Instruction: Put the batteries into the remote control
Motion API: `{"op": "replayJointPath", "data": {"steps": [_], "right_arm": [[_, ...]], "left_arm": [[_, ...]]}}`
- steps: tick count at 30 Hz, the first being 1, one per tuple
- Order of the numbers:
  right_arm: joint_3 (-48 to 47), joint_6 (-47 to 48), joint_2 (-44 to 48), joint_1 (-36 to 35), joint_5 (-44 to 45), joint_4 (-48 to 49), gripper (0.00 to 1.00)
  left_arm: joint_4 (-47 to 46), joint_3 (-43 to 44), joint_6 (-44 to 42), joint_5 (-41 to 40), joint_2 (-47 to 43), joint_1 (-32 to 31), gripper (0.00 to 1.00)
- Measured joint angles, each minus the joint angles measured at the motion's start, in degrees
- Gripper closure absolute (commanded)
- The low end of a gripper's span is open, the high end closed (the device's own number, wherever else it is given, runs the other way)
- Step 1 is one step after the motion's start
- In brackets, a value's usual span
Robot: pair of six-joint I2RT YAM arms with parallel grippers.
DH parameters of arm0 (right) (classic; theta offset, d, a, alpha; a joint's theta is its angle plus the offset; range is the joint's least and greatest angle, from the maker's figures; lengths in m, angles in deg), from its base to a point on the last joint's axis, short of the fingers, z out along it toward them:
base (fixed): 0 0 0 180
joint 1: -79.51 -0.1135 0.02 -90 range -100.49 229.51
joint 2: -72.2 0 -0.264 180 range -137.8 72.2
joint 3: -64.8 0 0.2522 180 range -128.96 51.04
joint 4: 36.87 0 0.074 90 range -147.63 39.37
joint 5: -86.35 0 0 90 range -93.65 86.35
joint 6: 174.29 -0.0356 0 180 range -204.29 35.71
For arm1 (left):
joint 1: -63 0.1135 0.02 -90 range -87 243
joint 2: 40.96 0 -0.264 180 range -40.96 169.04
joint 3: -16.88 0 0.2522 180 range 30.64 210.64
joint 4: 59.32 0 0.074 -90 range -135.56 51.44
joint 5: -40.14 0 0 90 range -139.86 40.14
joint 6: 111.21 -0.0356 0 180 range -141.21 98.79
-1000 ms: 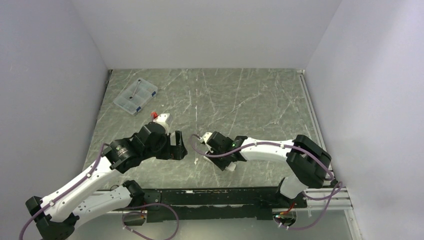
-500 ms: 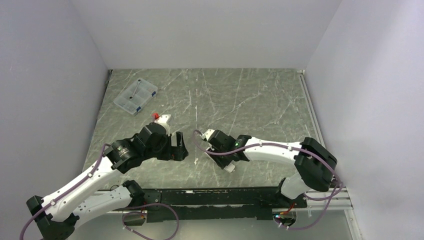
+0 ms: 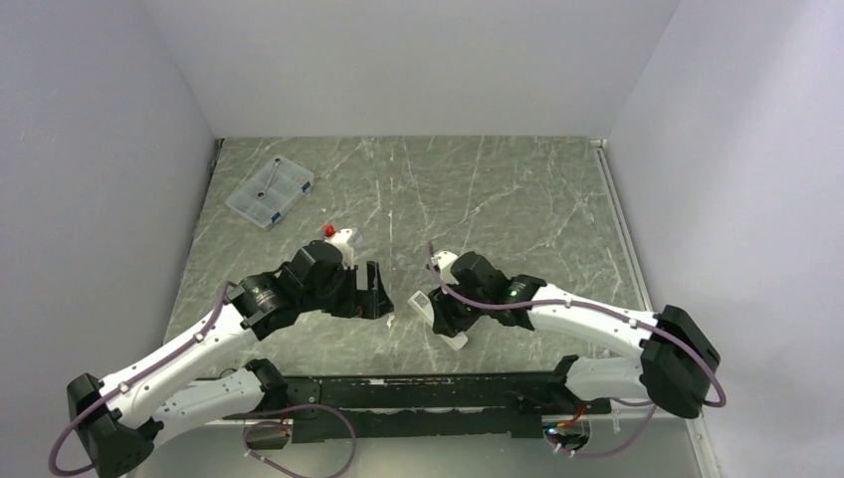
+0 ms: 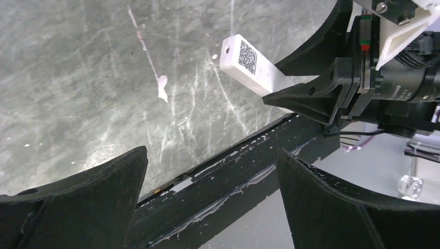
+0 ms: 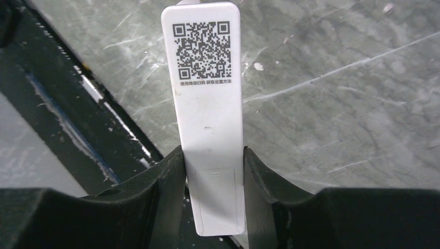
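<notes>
The remote control [image 5: 207,93] is a slim white handset, back face toward me with a QR code and the outline of a closed cover near its lower end. My right gripper [image 5: 214,155] is shut on its long sides, holding it tilted over the table's near edge. From above, the remote control [image 3: 422,306] pokes out left of the right gripper [image 3: 445,314]. In the left wrist view the remote control [image 4: 249,65] shows beyond the left gripper [image 4: 210,155], which is open and empty. The left gripper [image 3: 383,299] sits just left of the remote. The batteries are out of view.
A clear plastic compartment box [image 3: 269,191] lies at the back left of the green marbled table [image 3: 518,199]. A black rail [image 3: 428,388] runs along the near edge under both grippers. Grey walls close in the left, right and back.
The right gripper has narrowed onto the remote and lifted and turned it, tilting it. The left arm has shifted right toward it, jaws still wide.
</notes>
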Motion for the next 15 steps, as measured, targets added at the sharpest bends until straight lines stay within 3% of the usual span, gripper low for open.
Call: {"op": "replayJointPath", "data": {"steps": [15], "right_arm": [[12.00,-8.41,11.52,11.06,-29.00,14.08,1.00]], "left_arm": [[-16.83,-5.35,1.11,15.06,0.11,2.16,0.01]]}}
